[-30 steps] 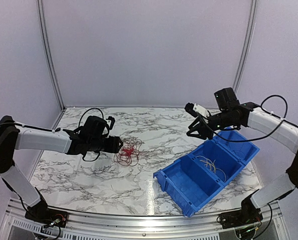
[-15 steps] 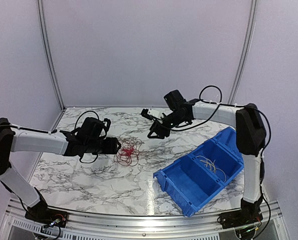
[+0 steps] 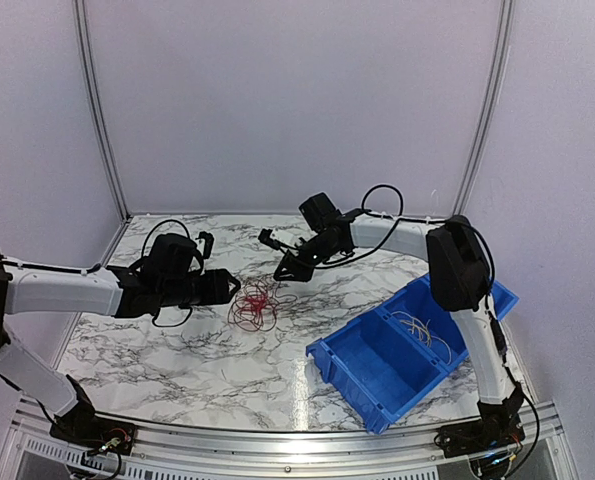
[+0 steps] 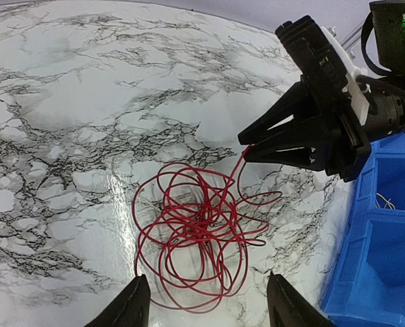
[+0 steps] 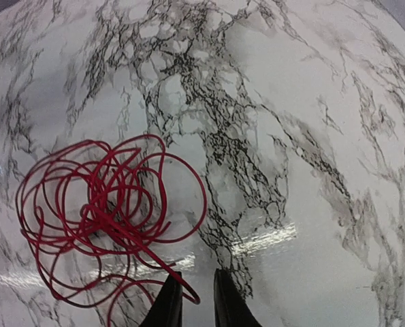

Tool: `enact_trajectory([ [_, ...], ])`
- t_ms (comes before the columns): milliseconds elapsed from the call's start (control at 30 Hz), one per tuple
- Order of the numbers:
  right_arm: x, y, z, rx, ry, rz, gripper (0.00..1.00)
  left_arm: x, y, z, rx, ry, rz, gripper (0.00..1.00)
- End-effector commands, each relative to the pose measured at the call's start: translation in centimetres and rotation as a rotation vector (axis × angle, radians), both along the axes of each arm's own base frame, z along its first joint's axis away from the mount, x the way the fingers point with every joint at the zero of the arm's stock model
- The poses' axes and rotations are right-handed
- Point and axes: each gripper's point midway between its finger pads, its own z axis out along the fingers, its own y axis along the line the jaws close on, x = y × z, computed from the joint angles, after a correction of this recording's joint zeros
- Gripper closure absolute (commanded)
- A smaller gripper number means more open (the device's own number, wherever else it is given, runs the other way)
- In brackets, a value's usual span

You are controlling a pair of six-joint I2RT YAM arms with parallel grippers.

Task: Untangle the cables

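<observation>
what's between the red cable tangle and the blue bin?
Nothing. Only bare marble tabletop separates the red cable tangle from the blue bin; the top view shows it best.

Top external views the whole marble tabletop (image 3: 157,345) from above its near edge; both wrist cameras, close, share the red cable tangle (image 4: 197,235).

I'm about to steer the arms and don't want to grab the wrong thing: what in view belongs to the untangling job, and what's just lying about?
Job: red cable tangle; left gripper, open, facing it; right gripper, jaws at one red strand; pale wires, already in the blue bin.
Not the job: marble table; the arms' own thick black cables.
</observation>
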Motion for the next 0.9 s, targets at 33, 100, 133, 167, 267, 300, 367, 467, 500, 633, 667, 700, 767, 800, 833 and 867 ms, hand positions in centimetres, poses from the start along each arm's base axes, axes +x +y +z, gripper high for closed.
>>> enact_trajectory([
  [33, -1.0, 1.9, 3.8, 0.114, 0.010, 0.065, 0.92, 1.3, -0.9, 0.5, -0.008, -0.052, 0.002, 0.38],
  [100, -1.8, 2.1, 4.6, 0.140, 0.028, 0.076, 0.99, 2.0, -1.7, 0.3, -0.005, -0.072, -0.014, 0.37],
  [133, -2.2, 2.3, 5.3, 0.155, 0.039, 0.081, 1.00, 2.4, -2.2, 0.2, -0.007, -0.081, -0.022, 0.37],
  [167, -2.9, 2.4, 5.9, 0.168, 0.048, 0.094, 1.00, 2.9, -2.8, 0.2, -0.014, -0.095, -0.033, 0.37],
  [267, -4.6, 2.8, 8.1, 0.200, 0.052, 0.132, 1.00, 4.4, -4.4, 0.1, -0.030, -0.126, -0.047, 0.38],
  [300, -5.2, 2.9, 9.1, 0.209, 0.049, 0.145, 1.00, 5.0, -4.8, -0.2, -0.030, -0.131, -0.042, 0.39],
  [367, -6.1, 2.9, 11.3, 0.238, 0.048, 0.164, 1.00, 6.1, -5.5, -1.5, -0.019, -0.126, -0.028, 0.42],
  [467, -8.2, 2.5, 16.4, 0.323, 0.051, 0.218, 1.00, 7.5, -6.0, -3.3, -0.010, -0.110, 0.005, 0.49],
  [500, -9.1, 2.3, 18.2, 0.357, 0.052, 0.245, 1.00, 7.8, -6.1, -4.0, -0.009, -0.098, 0.014, 0.50],
  [633, -13.1, 1.1, 25.0, 0.502, 0.048, 0.390, 1.00, 8.1, -6.2, -6.6, -0.002, -0.055, 0.031, 0.56],
  [667, -13.9, 0.7, 26.5, 0.531, 0.037, 0.420, 1.00, 8.0, -6.0, -7.1, 0.000, -0.046, 0.037, 0.56],
  [700, -14.6, 0.2, 28.0, 0.561, 0.025, 0.447, 1.00, 7.9, -6.0, -7.4, -0.002, -0.037, 0.038, 0.56],
  [767, -15.5, -0.8, 30.7, 0.621, 0.028, 0.483, 1.00, 7.6, -5.9, -8.0, -0.009, -0.021, 0.041, 0.57],
  [800, -15.7, -1.4, 32.0, 0.646, 0.037, 0.499, 1.00, 7.6, -5.8, -8.3, -0.010, -0.016, 0.048, 0.57],
  [833, -15.8, -1.9, 33.3, 0.669, 0.048, 0.515, 1.00, 7.4, -5.6, -8.7, -0.006, -0.008, 0.054, 0.58],
  [867, -15.8, -2.5, 34.6, 0.692, 0.048, 0.528, 1.00, 7.4, -5.4, -9.0, -0.002, -0.004, 0.059, 0.59],
])
